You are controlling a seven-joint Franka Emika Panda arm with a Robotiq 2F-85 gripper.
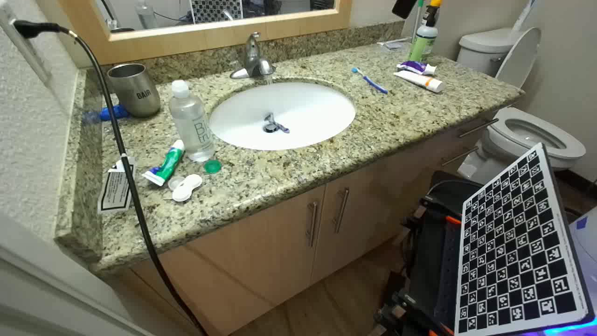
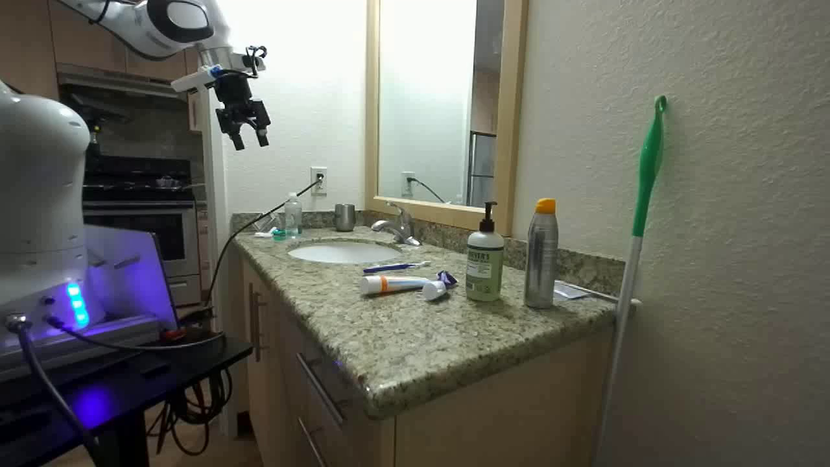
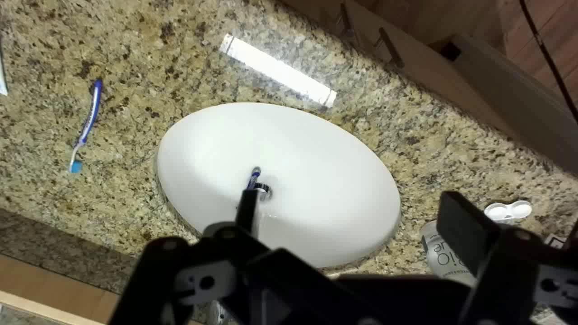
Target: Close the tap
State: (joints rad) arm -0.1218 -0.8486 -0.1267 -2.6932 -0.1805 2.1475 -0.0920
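Observation:
The tap (image 1: 253, 59) is a small shiny silver faucet behind the sink's back rim in an exterior view. Its lever stands up on top, and a faint clear streak like running water hangs below the spout. It also shows in an exterior view (image 2: 403, 226), with the lever tilted up. In the wrist view most of the tap is hidden behind the gripper; a shiny bit shows at the bottom. My gripper (image 2: 250, 139) is open and empty, pointing down high above the counter, well apart from the tap. In the wrist view its fingers (image 3: 350, 210) are wide apart above the sink.
The white sink (image 1: 317, 116) holds a razor (image 1: 280, 125) by the drain. A clear bottle (image 1: 192, 123), metal cup (image 1: 135, 91), toothpaste tube (image 1: 168, 163) and cable (image 1: 126, 163) are on one side. A toothbrush (image 2: 395, 266), soap bottle (image 2: 485, 263) and spray can (image 2: 542, 259) are on the other.

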